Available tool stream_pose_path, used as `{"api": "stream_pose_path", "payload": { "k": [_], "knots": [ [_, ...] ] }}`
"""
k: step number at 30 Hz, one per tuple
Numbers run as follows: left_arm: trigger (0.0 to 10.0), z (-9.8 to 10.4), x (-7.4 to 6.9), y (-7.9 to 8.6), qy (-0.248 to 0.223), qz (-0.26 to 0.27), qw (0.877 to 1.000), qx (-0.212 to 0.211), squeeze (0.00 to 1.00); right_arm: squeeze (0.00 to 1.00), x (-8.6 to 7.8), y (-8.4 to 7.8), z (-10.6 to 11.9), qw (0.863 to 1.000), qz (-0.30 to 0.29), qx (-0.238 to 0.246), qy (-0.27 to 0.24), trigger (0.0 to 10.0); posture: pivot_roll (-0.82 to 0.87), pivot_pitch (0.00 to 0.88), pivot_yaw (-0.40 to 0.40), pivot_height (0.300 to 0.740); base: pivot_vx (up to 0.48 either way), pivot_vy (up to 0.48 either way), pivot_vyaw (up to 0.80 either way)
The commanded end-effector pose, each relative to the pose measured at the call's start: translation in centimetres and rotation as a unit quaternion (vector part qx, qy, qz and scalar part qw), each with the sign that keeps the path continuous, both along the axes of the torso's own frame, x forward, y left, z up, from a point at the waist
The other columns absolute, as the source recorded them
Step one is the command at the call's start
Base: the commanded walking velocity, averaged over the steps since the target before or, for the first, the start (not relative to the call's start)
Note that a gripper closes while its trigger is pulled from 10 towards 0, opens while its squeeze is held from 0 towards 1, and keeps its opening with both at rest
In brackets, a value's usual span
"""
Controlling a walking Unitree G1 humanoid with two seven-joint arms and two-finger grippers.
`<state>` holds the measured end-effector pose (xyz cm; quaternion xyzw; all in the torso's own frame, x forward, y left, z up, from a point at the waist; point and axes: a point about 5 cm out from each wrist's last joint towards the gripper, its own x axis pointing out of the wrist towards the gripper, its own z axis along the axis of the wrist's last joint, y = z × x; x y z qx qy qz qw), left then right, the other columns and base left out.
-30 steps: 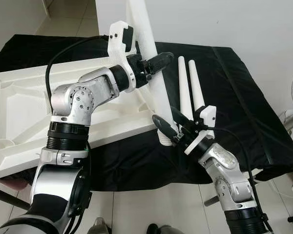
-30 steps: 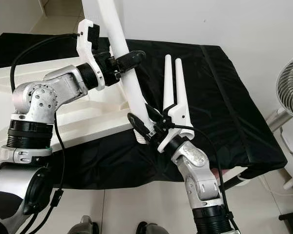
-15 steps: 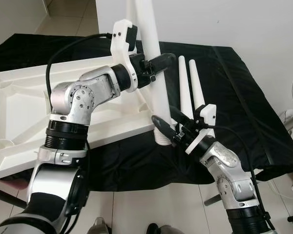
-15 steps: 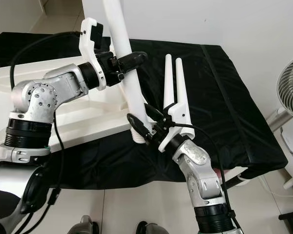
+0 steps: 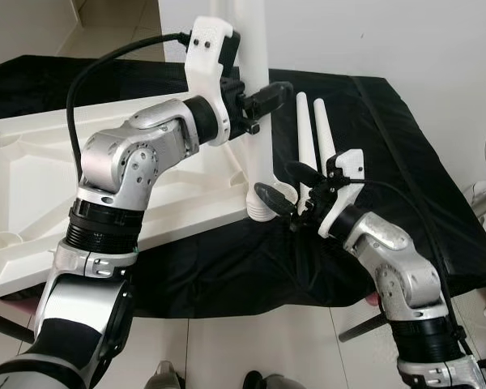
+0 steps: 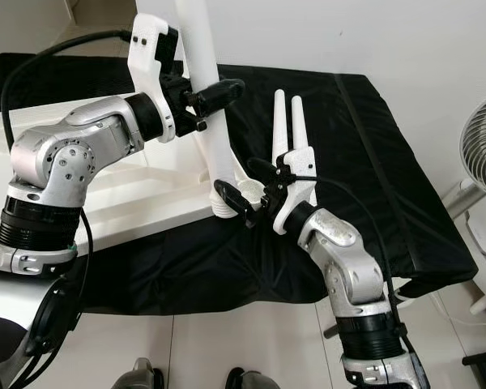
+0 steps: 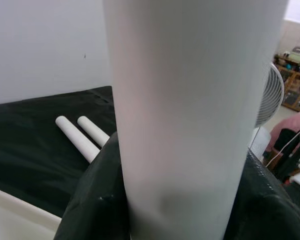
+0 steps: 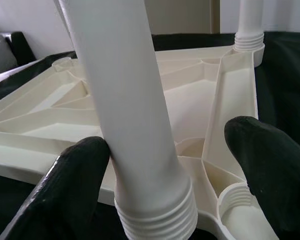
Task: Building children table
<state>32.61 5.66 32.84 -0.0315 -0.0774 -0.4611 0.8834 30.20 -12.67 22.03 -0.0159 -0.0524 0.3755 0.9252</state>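
Two black grippers, left gripper [image 5: 269,96] clamping smooth white leg [image 5: 255,113], right gripper [image 5: 290,193] spread around its ribbed end.

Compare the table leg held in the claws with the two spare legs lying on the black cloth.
The held leg stands nearly upright; the spare legs lie flat side by side. The held leg is gripped by the left claw high up, with the right claw open around its threaded end at the tabletop corner; the spare legs are untouched. All are white, tapered plastic.
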Motion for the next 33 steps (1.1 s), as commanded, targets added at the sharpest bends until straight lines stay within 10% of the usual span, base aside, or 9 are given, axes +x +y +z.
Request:
{"api": "stream_pose_path", "payload": {
  "k": [1,16,33],
  "knots": [
    [10.0,0.3,-0.9,-1.0,-0.021,-0.041,0.999,0.014,0.00,0.00,0.3,-0.8,0.4,1.000,-0.012,-0.006,0.007,10.0,0.04,0.110,-0.073,0.740,0.000,0.000,0.00],
    [10.0,1.0,-1.9,-2.9,-0.047,-0.066,0.997,0.019,0.00,0.00,1.0,1.1,1.0,0.992,0.067,-0.109,-0.015,10.0,0.05,0.108,-0.089,0.740,0.000,0.000,0.00],
    [10.0,1.6,-2.0,-3.3,-0.056,-0.074,0.996,0.019,0.00,0.00,2.5,1.4,1.7,0.994,0.044,-0.095,-0.029,10.0,0.06,0.118,-0.084,0.740,0.000,0.000,0.00]
  ]
}}
